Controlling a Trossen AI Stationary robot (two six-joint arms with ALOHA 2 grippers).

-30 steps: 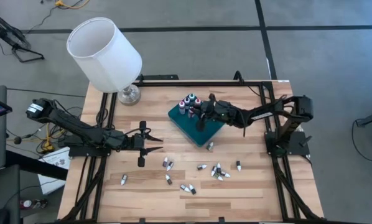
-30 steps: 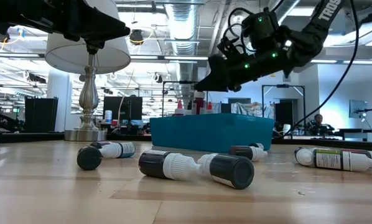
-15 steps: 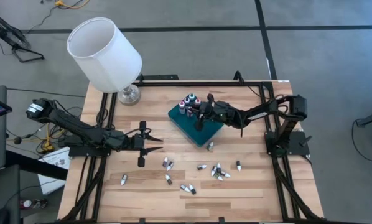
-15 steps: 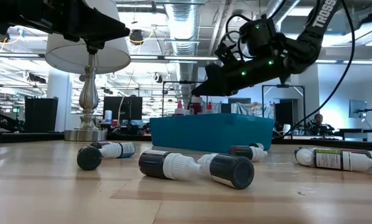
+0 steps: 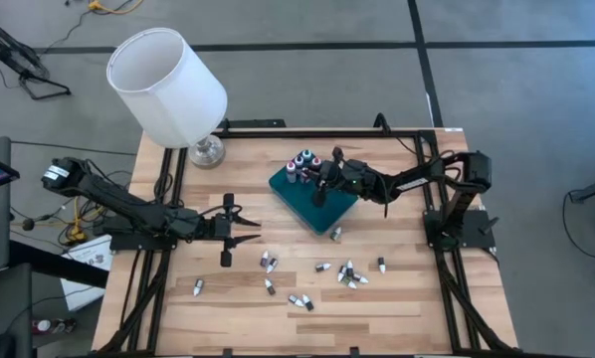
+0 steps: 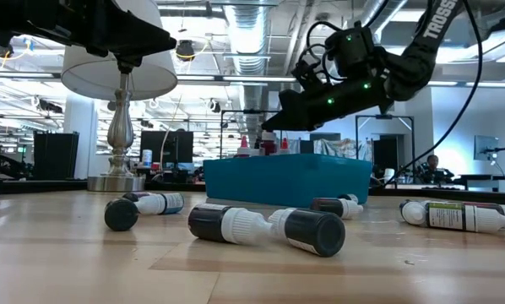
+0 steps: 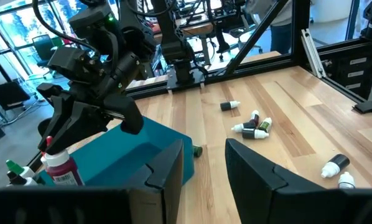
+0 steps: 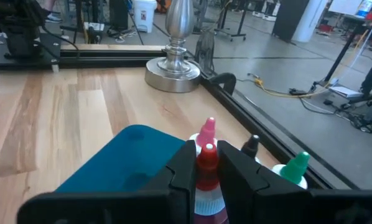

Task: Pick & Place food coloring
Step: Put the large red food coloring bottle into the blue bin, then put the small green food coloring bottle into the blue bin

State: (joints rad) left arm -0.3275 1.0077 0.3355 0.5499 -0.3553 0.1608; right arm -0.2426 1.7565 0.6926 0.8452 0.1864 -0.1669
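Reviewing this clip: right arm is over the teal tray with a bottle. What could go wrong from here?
1. The right tool, shut on a red-capped bottle, hangs beside the standing bottles on the teal tray; setting it down may topple them.
2. They crowd the tray's back corner, so a nudge could push one off.
3. The left tool waits open near loose bottles; a sweep could scatter them.

Light wooden worktop (image 5: 228,308) with black frame rails, white-shaded lamp (image 5: 168,85) on a silver base at its far left corner, grey floor crossed by dark lines, ceiling ducts and bright strip lights, distant desks with monitors
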